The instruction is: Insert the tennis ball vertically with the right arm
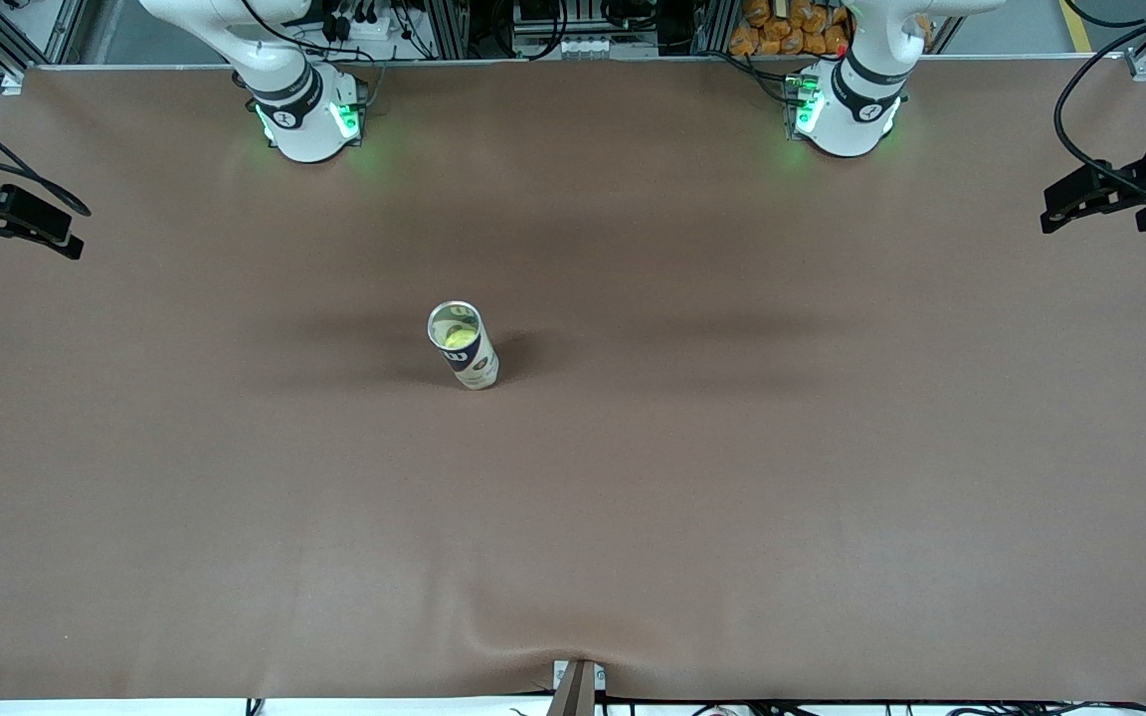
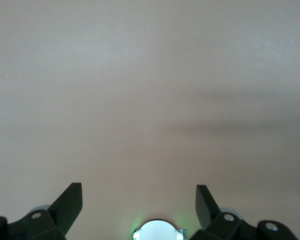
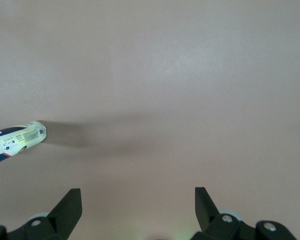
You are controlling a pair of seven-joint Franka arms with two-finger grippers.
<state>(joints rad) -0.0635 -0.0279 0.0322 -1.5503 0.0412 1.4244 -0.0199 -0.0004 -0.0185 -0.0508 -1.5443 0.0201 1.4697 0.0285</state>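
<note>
A tennis ball can [image 1: 464, 345] stands upright near the middle of the brown table, its mouth open to the top. A yellow-green tennis ball [image 1: 456, 336] shows inside it, low down. The can [image 3: 15, 140] also appears at the edge of the right wrist view, well away from the fingers. My right gripper [image 3: 138, 200] hangs open over bare table with nothing between its fingers. My left gripper [image 2: 139, 197] is open and empty too, over bare table by its own base [image 2: 158, 230]. Both hands show at the sides of the front view.
The right arm's base [image 1: 304, 114] and the left arm's base [image 1: 847, 109] stand along the table's edge farthest from the front camera. My black grippers hang at the table's ends [image 1: 6, 214] [image 1: 1120, 194]. A small bracket [image 1: 576, 686] sits at the nearest edge.
</note>
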